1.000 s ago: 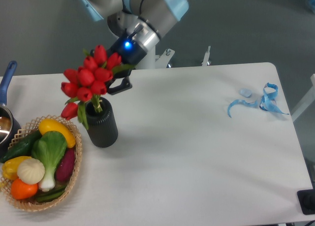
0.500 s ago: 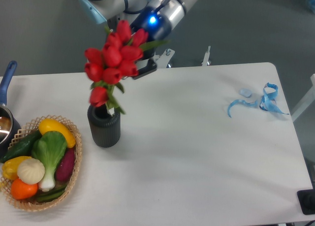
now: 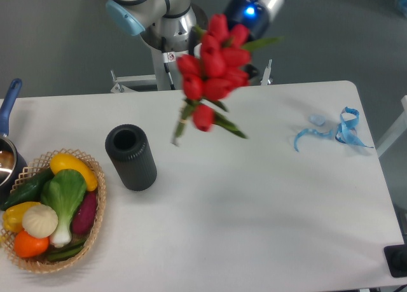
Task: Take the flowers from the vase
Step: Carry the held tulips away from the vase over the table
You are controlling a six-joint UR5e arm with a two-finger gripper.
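White table [image 3: 254, 209] — flowers [image 3: 213, 72] aloft, clear of the vase [image 3: 131, 157]; tool's grip hidden, cannot tell.

Red flowers [image 3: 213, 63] with green stems; ribbed matte-black vase [image 3: 131, 157].

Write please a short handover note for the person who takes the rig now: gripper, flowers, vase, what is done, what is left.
Gripper: hidden behind the flowers; they hang in the air at the arm's end, so it seems shut on them, though the jaws are not visible.
Flowers: lifted, fully out of the vase, stems free above the table, to the vase's right.
Vase: upright, empty, beside the basket.
Done: flowers are picked up out of the vase.
Left: nothing of the pick itself; keep the grip steady.
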